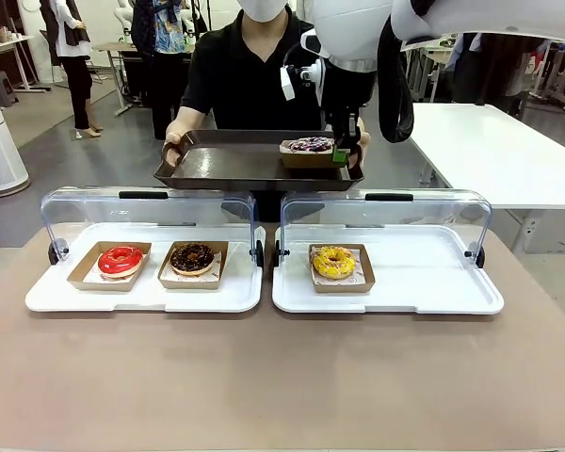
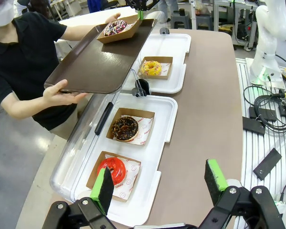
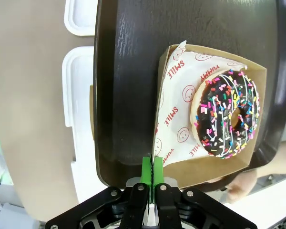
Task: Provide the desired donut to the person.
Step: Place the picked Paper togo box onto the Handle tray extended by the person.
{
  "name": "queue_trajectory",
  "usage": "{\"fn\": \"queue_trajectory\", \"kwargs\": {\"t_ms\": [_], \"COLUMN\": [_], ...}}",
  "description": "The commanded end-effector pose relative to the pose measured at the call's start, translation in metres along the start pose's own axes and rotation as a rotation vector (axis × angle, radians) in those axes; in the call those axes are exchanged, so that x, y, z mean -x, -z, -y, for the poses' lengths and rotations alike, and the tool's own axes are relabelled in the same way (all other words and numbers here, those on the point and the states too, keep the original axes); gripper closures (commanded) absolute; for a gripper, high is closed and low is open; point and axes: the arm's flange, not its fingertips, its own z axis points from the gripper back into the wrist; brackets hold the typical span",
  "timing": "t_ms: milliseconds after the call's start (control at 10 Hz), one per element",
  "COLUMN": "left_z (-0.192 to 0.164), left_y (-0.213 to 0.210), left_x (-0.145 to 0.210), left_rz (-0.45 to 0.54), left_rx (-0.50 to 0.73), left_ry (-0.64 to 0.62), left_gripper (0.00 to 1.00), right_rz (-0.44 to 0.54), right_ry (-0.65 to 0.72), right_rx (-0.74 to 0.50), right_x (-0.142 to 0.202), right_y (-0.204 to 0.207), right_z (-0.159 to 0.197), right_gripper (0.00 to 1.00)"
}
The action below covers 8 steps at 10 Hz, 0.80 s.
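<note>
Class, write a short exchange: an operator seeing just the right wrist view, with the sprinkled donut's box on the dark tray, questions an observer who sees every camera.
Operator: The right pincer is at the box rim. Who holds this tray?
Observer: The person holds it with both hands, one at each end.
Operator: What's in the white cases?
Observer: Red donut and chocolate donut in the left case, yellow donut in the right case.
</note>
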Motion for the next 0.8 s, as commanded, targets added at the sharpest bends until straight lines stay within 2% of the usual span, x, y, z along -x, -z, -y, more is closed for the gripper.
{"fn": "queue_trajectory", "kwargs": {"t_ms": [0,100,200,300,500,600,700], "left_z": [0.0003,0.0003,0.0003,0.0003,0.0003,0.0003,0.0003], "left_y": [-0.0012,-0.0012,-0.0012,-0.0012,-0.0012,-0.0012,-0.0012], "left_x": [-0.0005,-0.0005,-0.0005,-0.0005,-0.0005,-0.0005,-0.0005], "left_rz": [0.007,0.007,0.007,0.007,0.007,0.007,0.007], "left_rx": [0.001,0.001,0.001,0.001,0.001,0.001,0.001], "left_ry": [0.002,0.002,0.002,0.002,0.002,0.002,0.002], "left_gripper": [0.0,0.0,0.0,0.0,0.0,0.0,0.0], "right_rz": [0.009,0.011,0.012,0.012,0.01,0.01,0.013], "right_ry": [-0.012,-0.017,-0.012,-0.008,-0.013,-0.016,-0.015], "right_rx": [-0.016,-0.023,-0.027,-0.032,-0.037,-0.039,-0.039], "right_x": [0.0035,0.0044,0.0052,0.0067,0.0067,0.0063,0.006], "right_y": [-0.0003,0.0,0.0002,0.0002,0.0,-0.0001,-0.0004], "right_z": [0.0095,0.0083,0.0091,0.01,0.0085,0.008,0.0088], "right_gripper": [0.81,0.41,0.23,0.0,0.0,0.06,0.0]}}
